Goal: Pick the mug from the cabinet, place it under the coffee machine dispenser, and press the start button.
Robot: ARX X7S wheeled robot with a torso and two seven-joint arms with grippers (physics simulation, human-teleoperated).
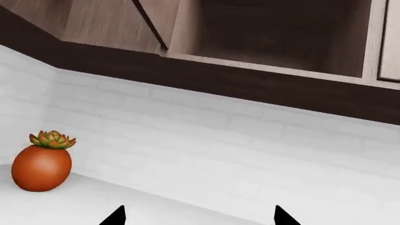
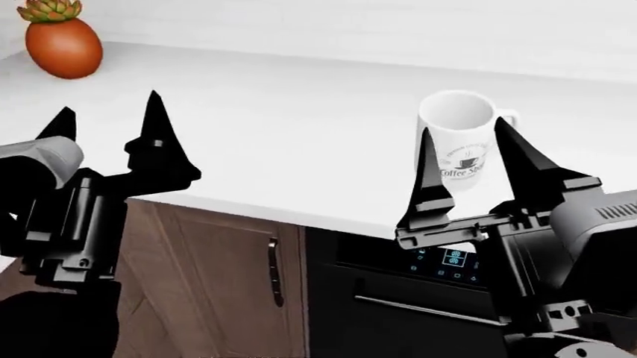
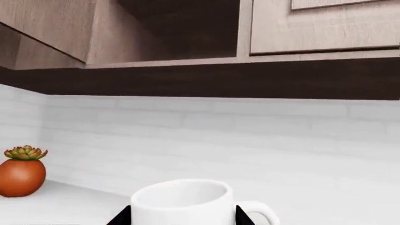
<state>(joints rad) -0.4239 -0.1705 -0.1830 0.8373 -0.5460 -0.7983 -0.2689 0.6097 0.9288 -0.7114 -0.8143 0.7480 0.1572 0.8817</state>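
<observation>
The white mug (image 2: 458, 134) with the black "Coffee Shop" logo stands upright near the front edge of the white counter (image 2: 279, 112). I cannot tell whether it rests on the counter or hangs just above it. My right gripper (image 2: 463, 125) has a black finger against each side of the mug and is shut on it. In the right wrist view the mug (image 3: 181, 201) fills the gap of the right gripper (image 3: 181, 213), with its handle to one side. My left gripper (image 2: 110, 102) is open and empty over the counter's left front edge; the left wrist view also shows the left gripper (image 1: 200, 208). The coffee machine dispenser is out of view.
An orange pot with a succulent (image 2: 62, 41) stands at the counter's back left corner. An open wall cabinet (image 1: 281, 33) hangs above the white tiled wall, also in the right wrist view (image 3: 181, 28). Below the counter are a wooden door (image 2: 209, 283) and a dark appliance (image 2: 418, 298).
</observation>
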